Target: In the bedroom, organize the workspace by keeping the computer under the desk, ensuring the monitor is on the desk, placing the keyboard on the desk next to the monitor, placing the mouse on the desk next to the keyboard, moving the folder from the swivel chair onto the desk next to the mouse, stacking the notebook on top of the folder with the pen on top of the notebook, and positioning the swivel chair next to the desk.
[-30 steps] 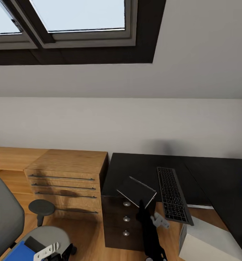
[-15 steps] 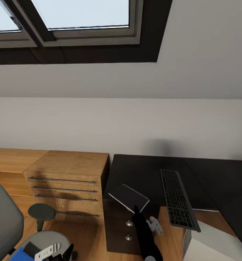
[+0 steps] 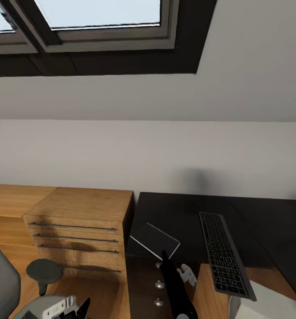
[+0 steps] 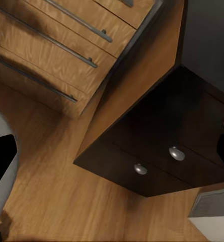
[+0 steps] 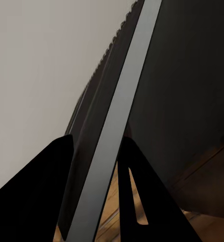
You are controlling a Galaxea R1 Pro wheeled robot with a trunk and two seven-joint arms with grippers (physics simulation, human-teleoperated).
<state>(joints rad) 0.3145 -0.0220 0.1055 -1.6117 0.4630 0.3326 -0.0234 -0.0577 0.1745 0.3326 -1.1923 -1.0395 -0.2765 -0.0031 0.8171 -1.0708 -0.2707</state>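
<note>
The left gripper (image 3: 75, 305) sits low near the swivel chair (image 3: 1, 283), finger state unclear. The right gripper (image 5: 94, 166), clamped on the folder (image 3: 154, 240), still holds it over the desk's near corner, no closer to the keyboard (image 3: 225, 252); the view has also shifted.

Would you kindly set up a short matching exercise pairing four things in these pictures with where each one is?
Things:
1. folder
2. keyboard
3. right gripper
4. wooden dresser

Places:
A. lying on the black desk top
B. clamped on the folder's edge
C. left of the desk, against the wall
D. held tilted over the desk's near corner

Pairs: 1-D, 2-A, 3-B, 4-C
</note>
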